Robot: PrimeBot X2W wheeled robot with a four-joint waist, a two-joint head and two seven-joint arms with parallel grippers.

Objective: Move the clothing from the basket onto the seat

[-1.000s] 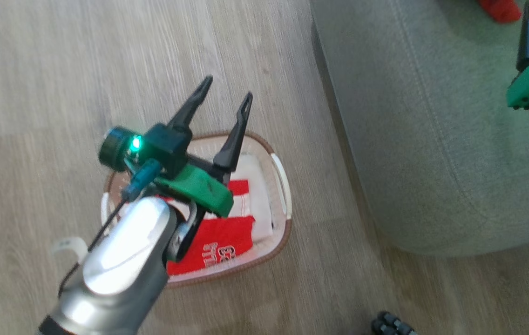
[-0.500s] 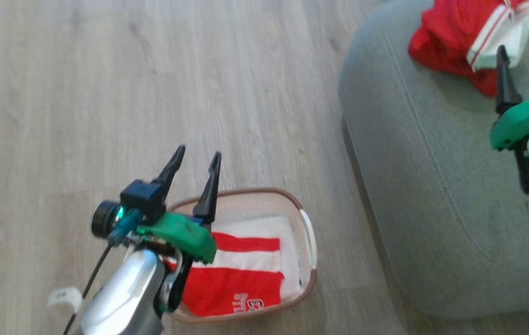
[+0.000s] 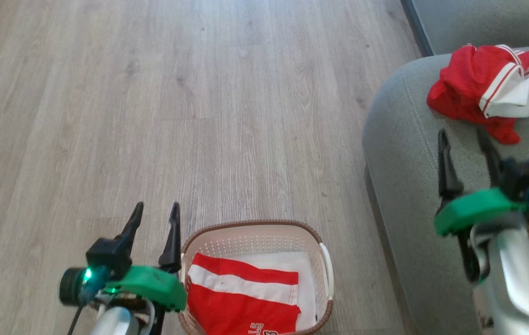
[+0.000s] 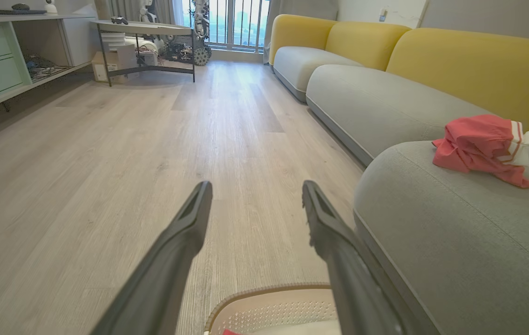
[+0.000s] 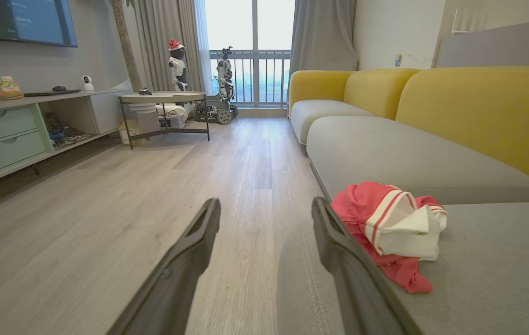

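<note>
While the left gripper (image 3: 157,210) hangs spread and empty beside the brown-rimmed white perforated basket (image 3: 255,226), the right gripper (image 3: 460,138) likewise above the grey fabric seat cushion (image 3: 404,195), one crumpled red mesh garment (image 3: 469,88) lies there; the folded red-and-white garment (image 3: 241,298) in the basket likely needs pinching next.

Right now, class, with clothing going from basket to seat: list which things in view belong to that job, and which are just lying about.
Job: crumpled red garment with white trim; flat red and white striped garment; white perforated plastic basket; grey fabric seat cushion.
Lying about: round metal-legged table; mint-green drawer unit; yellow sofa backs.
</note>
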